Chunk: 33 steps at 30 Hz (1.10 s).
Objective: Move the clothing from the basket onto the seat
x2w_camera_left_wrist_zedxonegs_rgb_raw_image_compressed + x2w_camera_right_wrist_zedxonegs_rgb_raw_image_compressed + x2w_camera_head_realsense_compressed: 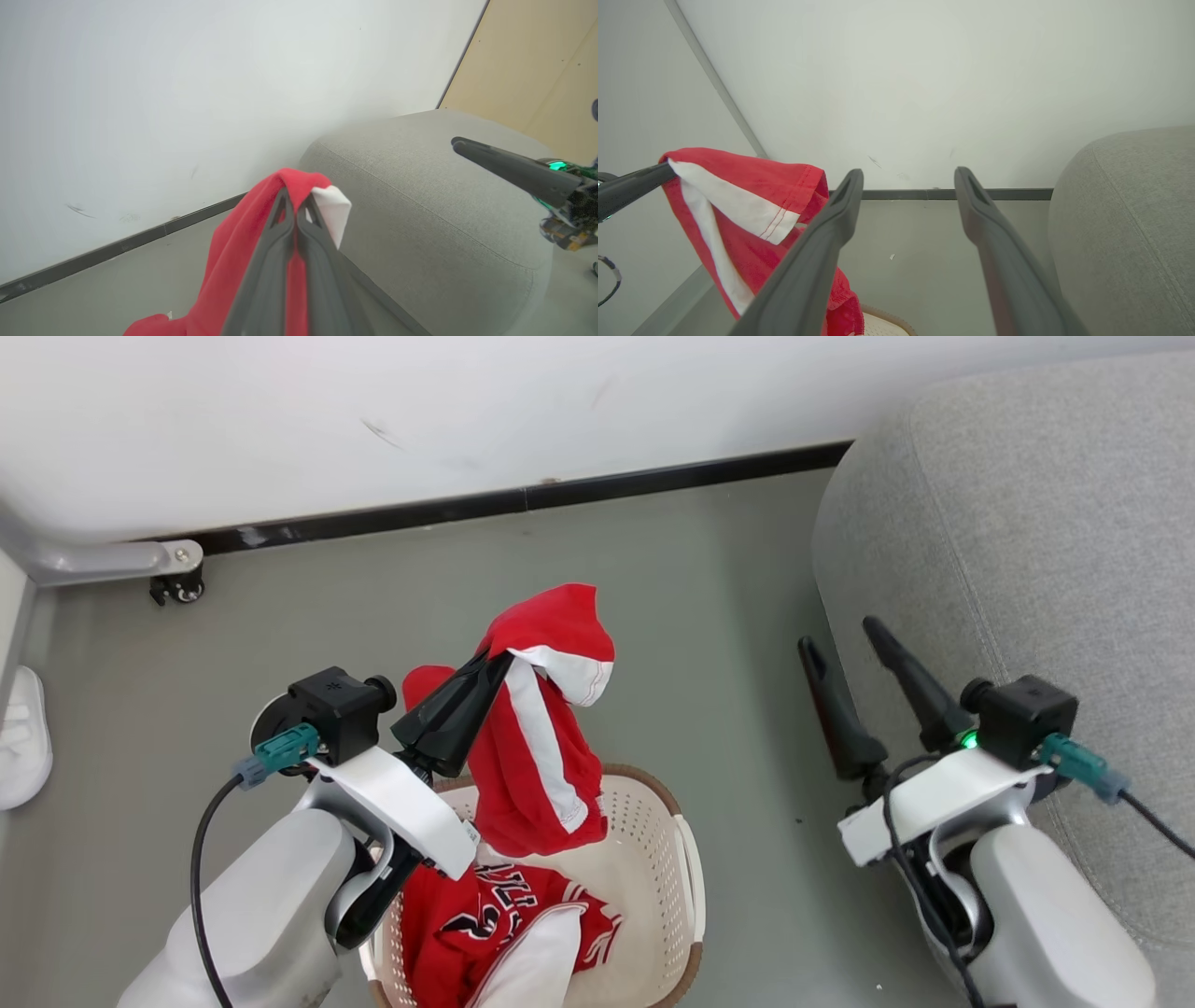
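Floor (653, 616): one basket (644, 821), one jersey (467, 915); shorts (523, 756) in closed left jaws; right jaws wide, empty.

Bright, flat, diffuse light on all my feeds; shadows are faint and soft-edged. The wall (467, 411) washes near white across the top of the head view and looks hazy at upper left of the left wrist view. Left gripper (295, 198) and right gripper (909, 172) blur toward the bottom edges.

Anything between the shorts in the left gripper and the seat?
The right gripper, open, hangs at the seat's edge, level with the shorts. Otherwise bare floor; a path nearer the wall looks free.
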{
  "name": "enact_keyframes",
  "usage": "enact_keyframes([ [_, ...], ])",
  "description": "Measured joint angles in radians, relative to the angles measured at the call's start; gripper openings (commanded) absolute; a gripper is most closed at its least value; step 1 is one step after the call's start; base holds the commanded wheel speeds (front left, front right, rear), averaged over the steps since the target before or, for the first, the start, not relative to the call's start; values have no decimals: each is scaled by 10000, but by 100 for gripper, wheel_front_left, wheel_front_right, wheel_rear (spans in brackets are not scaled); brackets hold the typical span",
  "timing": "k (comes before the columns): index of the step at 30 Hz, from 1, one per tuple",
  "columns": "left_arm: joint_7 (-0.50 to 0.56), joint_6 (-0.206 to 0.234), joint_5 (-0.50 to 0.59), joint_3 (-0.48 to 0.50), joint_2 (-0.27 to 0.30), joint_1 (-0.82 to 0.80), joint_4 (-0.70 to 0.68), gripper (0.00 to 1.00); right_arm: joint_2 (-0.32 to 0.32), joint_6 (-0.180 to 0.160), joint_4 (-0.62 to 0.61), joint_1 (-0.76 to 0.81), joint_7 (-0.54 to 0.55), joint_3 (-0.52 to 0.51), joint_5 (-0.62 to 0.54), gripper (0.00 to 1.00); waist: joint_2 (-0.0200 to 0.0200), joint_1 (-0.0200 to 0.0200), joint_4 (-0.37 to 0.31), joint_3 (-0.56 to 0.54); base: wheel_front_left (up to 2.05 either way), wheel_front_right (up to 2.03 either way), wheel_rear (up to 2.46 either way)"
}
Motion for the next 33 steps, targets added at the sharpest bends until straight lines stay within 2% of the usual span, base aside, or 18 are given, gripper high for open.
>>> enact_keyframes([
  [17, 0, 0, 339, -328, -366, 27, -207, 0, -445, 0, 617, 583, 0, 2765, 587, 100, 0, 0, 394, -898, 0, 0, 0],
  [22, 0, 0, 408, -500, -552, 26, -186, 0, -441, 0, 775, 561, 2, 3906, 813, 100, 0, 0, 560, -1078, 0, 0, 0],
  [29, 0, 0, 408, -732, -752, 9, -105, 0, -420, 0, 1053, 349, 2, 4963, 1051, 100, 0, 0, 773, -1205, 0, 0, 0],
  [33, 0, 0, 408, -844, -955, -8, -104, 0, -405, 0, 1185, -4, 0, 5231, 1085, 100, 0, 0, 890, -1254, 0, 0, 0],
])
